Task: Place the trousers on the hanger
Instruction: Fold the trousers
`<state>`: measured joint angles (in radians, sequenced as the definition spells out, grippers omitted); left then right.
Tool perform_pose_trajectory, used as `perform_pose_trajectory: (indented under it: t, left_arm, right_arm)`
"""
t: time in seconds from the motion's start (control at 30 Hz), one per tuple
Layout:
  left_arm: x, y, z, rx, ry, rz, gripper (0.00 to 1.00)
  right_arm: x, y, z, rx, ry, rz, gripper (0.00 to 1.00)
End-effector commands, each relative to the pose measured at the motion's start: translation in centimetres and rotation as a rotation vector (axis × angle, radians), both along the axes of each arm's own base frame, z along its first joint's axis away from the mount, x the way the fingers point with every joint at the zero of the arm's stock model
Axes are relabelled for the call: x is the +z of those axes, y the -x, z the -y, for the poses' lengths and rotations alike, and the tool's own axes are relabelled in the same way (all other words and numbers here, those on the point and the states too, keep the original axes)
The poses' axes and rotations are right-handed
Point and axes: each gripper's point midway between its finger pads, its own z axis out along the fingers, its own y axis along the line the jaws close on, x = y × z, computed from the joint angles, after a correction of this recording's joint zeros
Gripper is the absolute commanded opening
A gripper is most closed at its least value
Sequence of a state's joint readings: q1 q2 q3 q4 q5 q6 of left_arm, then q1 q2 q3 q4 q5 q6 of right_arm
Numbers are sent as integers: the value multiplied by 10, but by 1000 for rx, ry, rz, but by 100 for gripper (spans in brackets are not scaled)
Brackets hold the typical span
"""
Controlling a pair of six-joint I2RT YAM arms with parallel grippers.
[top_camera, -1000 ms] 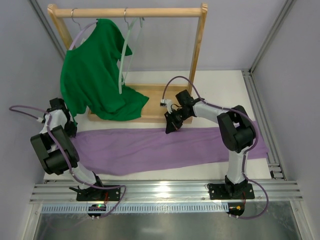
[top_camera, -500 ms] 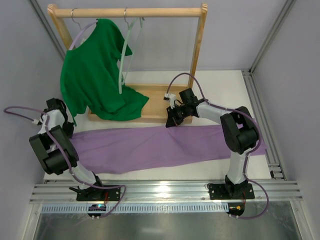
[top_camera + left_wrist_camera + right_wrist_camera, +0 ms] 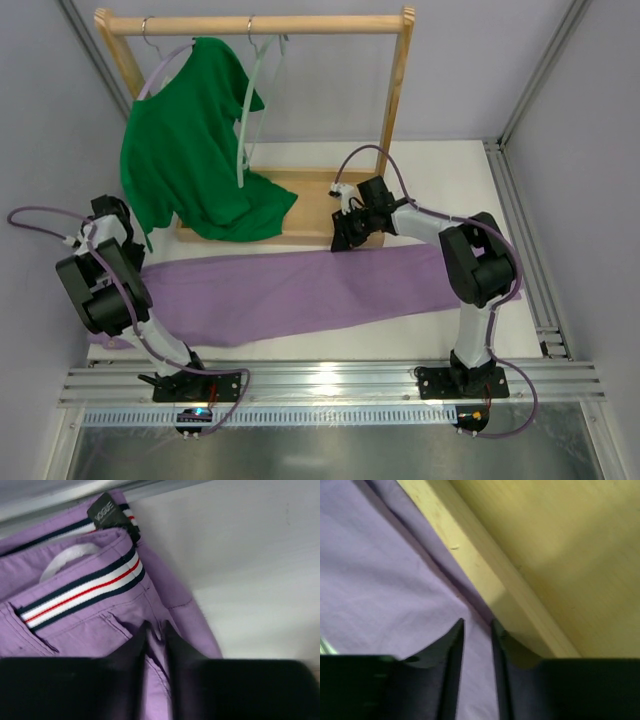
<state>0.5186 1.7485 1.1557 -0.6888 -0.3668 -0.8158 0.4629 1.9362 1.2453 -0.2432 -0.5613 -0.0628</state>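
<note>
Top external: trousers (image 3: 300, 285) lie long axis left-right on table (image 3: 450, 170), waistband (image 3: 80, 592) under left tool (image 3: 156, 626), right tool (image 3: 477, 622) mid-length, both slightly apart; hanger (image 3: 241, 165) toward far edge.

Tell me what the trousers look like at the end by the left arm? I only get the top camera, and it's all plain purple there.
Observer: The left wrist camera shows the trousers have a waistband striped navy, white and red.
Operator: What is the right gripper doing?
Observer: Its wrist camera shows the fingertips a little apart, over the trousers' edge, right beside the wooden rack base.
</note>
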Motion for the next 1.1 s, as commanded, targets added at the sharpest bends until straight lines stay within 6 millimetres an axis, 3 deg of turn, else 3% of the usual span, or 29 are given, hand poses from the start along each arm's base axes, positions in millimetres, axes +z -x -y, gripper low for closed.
perform_pose_trajectory:
  t: [0.0, 0.07, 0.13, 0.23, 0.27, 0.4, 0.43, 0.47, 0.5, 0.63, 0.7, 0.73, 0.8, 0.87, 0.93, 1.0, 1.07]
  left_arm:
    - [33, -19, -21, -1, -80, 93, 36]
    - [48, -21, -18, -3, -85, 138, 58]
    - [59, -24, -14, -16, -84, 180, 68]
    - [71, -30, -1, -67, -80, 215, 71]
    - [73, -28, 4, -82, -73, 211, 74]
    - [84, -23, 17, -126, -82, 217, 73]
    - [81, -19, 20, -130, -72, 213, 73]
    - [85, -17, 22, -146, -74, 216, 76]
    - [86, -15, 24, -152, -66, 209, 78]
    - [104, -13, 33, -193, -29, 206, 89]
    - [117, -21, 44, -260, 0, 274, 92]
    - [119, -21, 47, -267, 9, 281, 99]
    - [117, -21, 60, -315, 48, 306, 100]
    - [112, -23, 86, -372, 142, 370, 100]
    - [120, -26, 111, -446, 149, 436, 100]
    - [112, -26, 133, -511, 136, 448, 100]
    - [115, -21, 142, -536, 119, 457, 100]
  right_arm:
    - [30, -18, 0, -68, -12, 85, 38]
    - [49, -16, 3, -88, -26, 111, 45]
    - [67, -14, 6, -135, -48, 129, 50]
    - [81, -13, 12, -239, -66, 104, 59]
    - [95, -12, 16, -273, -77, 120, 60]
    - [113, -2, 38, -440, -57, 98, 64]
    - [114, 7, 37, -414, -67, 85, 67]
    - [117, 16, 40, -398, -57, 70, 81]
    - [119, 19, 42, -403, -50, 68, 85]
    - [115, 21, 67, -535, 35, 57, 85]
    - [109, 26, 76, -606, 69, 16, 85]
    - [103, 28, 79, -630, 80, -7, 85]
    - [92, 33, 87, -705, 108, -59, 85]
    - [80, 38, 95, -758, 135, -87, 85]
    - [73, 42, 110, -849, 160, -90, 82]
    - [71, 42, 124, -906, 160, -88, 77]
    - [69, 44, 143, -975, 148, -91, 56]
